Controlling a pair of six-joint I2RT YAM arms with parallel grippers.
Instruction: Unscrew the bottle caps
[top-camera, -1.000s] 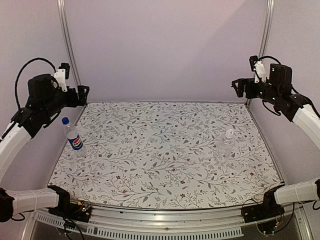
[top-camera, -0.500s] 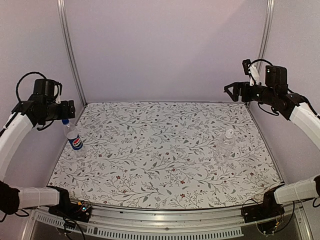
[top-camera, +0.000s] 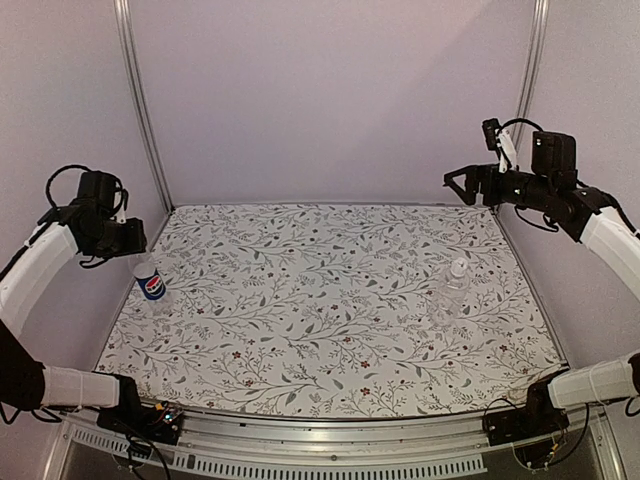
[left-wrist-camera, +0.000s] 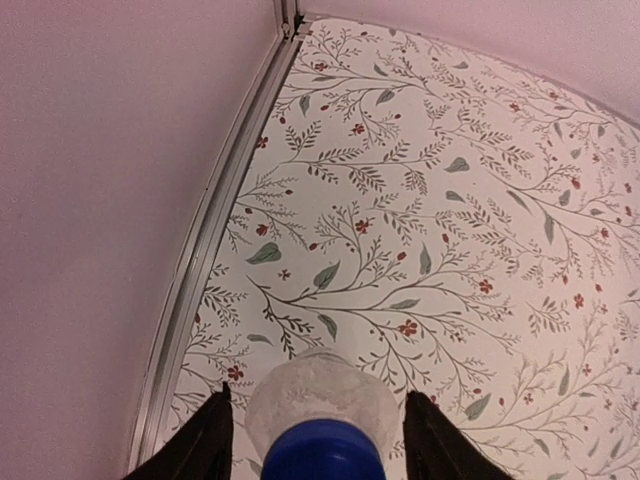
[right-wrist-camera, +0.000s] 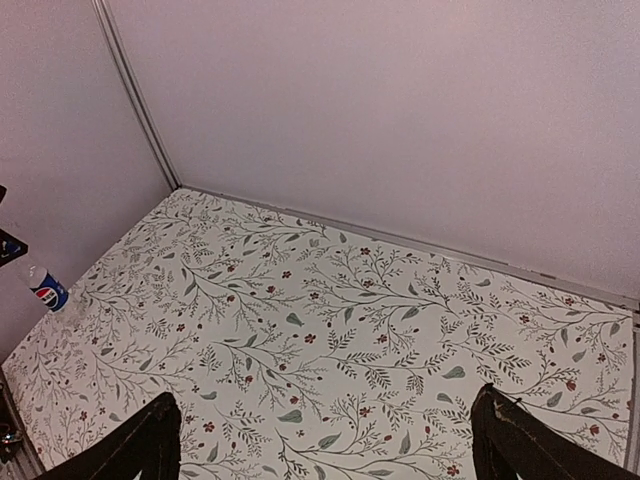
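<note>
The Pepsi-labelled bottle (top-camera: 151, 287) stands at the mat's left edge. My left gripper (top-camera: 135, 252) is directly over it and hides its top in the top view. In the left wrist view the blue cap (left-wrist-camera: 325, 458) and the clear bottle shoulder (left-wrist-camera: 320, 390) sit between the two dark fingers (left-wrist-camera: 205, 445) of my left gripper (left-wrist-camera: 318, 393). A gap shows on each side of the cap. The plain bottle (top-camera: 456, 288) with its whitish cap (top-camera: 458, 263) stands right of centre. My right gripper (top-camera: 456, 181) hangs open high above the back right corner, its jaws (right-wrist-camera: 325, 400) holding nothing.
The floral mat (top-camera: 330, 300) covers the table. A metal rail (left-wrist-camera: 215, 230) runs along its left edge, close beside the Pepsi bottle (right-wrist-camera: 45, 291). Pale walls and upright frame posts (top-camera: 140, 110) enclose the back and both sides.
My left arm has come down and forward over the Pepsi bottle, and its jaws have narrowed round the blue cap. The right gripper shifted slightly left earlier and still drifts slowly left.
</note>
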